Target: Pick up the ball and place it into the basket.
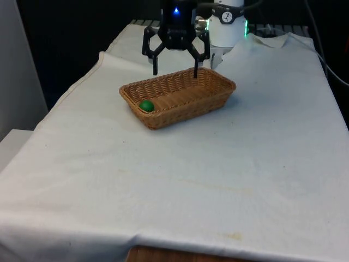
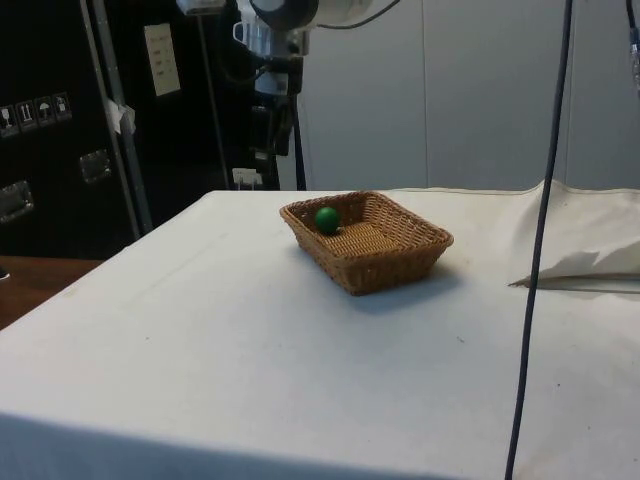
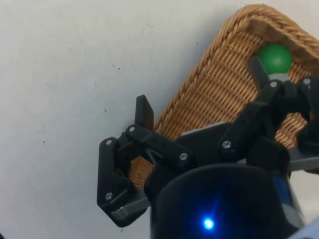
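The green ball lies inside the wicker basket, at its end toward the front view's left. The gripper hangs above the basket's near rim, its 2 fingers spread wide and holding nothing, over the white-clothed surface.

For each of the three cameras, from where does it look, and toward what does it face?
Front view: across the white-clothed table at the wicker basket holding the green ball; the open claw hangs over the basket's near rim.
Side view: from the table's side, at the basket and ball; the arm's lower part hangs behind.
Wrist view: looks down past the claw at the basket rim and ball.
All views share the basket and ball.
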Action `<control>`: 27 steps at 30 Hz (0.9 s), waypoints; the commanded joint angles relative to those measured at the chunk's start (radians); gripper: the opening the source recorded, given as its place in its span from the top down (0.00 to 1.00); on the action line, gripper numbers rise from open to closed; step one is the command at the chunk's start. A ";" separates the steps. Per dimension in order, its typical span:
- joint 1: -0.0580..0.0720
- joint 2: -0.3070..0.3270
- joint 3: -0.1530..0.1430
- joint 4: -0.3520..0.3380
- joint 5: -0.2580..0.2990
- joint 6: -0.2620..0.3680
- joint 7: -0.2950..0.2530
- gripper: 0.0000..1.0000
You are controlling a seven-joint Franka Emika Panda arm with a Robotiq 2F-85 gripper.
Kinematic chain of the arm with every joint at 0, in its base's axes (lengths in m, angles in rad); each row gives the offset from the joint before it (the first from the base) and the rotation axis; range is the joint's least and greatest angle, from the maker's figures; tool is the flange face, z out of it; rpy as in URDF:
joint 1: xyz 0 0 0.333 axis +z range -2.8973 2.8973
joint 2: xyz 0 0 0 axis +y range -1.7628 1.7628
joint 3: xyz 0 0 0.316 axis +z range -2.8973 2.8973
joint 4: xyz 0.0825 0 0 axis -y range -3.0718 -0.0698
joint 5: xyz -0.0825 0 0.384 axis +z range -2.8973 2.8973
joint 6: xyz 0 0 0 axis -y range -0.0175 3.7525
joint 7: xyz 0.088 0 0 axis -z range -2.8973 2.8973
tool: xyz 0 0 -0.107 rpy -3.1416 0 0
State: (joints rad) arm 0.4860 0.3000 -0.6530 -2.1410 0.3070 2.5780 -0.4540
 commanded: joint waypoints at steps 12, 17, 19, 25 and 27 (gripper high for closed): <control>0.000 -0.034 0.000 0.008 -0.002 -0.001 -0.079 0.00; 0.004 -0.045 0.000 0.016 -0.008 -0.006 -0.092 0.00; 0.000 -0.046 0.007 0.019 0.000 -0.003 -0.097 0.00; 0.014 -0.045 0.025 0.051 -0.065 -0.024 -0.024 0.00; 0.014 -0.047 0.035 0.056 -0.085 -0.029 -0.002 0.00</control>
State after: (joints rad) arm 0.4880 0.2500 -0.6110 -2.0920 0.2540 2.5600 -0.4890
